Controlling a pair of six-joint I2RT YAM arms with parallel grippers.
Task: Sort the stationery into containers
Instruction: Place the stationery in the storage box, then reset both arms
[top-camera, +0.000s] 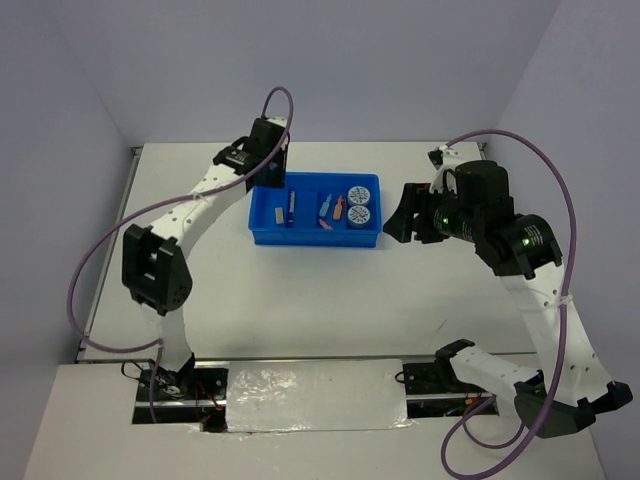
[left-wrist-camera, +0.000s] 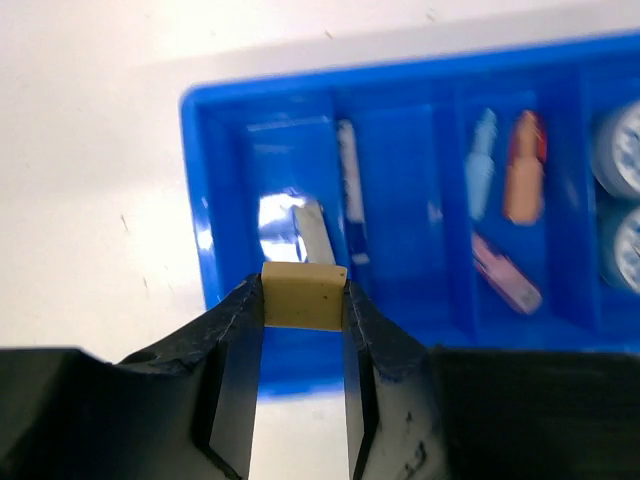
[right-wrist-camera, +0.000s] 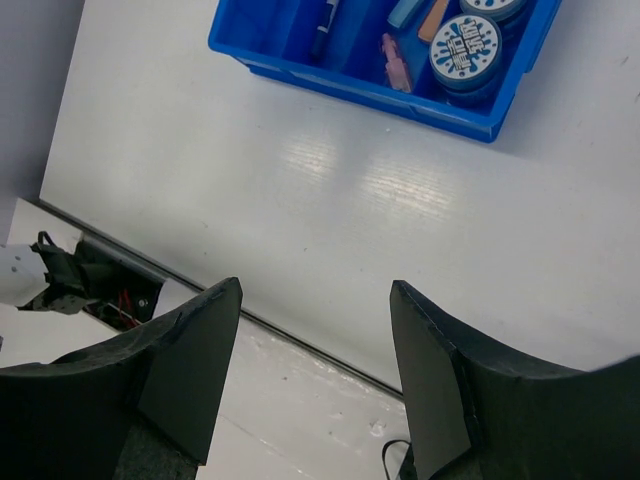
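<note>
Left gripper (left-wrist-camera: 303, 296) is closed down to a narrow gap on a tan eraser (left-wrist-camera: 305, 300), pinched by its two sides between the fingertips. In the top view that gripper sits at the tray's (top-camera: 315, 241) far-left corner, above it. In the left wrist view the eraser overlaps the tray wall by the left-end compartment; I can't tell whether it touches the wall.

Tray contents, left to right:
- left-end compartment: grey eraser (left-wrist-camera: 315, 232), lying on the floor
- second: pen (left-wrist-camera: 350, 195), lengthwise
- third: light blue piece (left-wrist-camera: 482, 160) and orange capsule (left-wrist-camera: 522, 165) side by side at the far end, pink capsule (left-wrist-camera: 505, 270) angled at the near end
- right-end: two round tubs (top-camera: 360, 194), flat, one behind the other, touching or nearly so

Right gripper (right-wrist-camera: 312, 300) is open about halfway and empty. It's just off the tray's right end, above the tabletop (top-camera: 300, 300), apart from the tray. Its wrist camera sees only bare tabletop between the fingers, with the tray beyond them.
</note>
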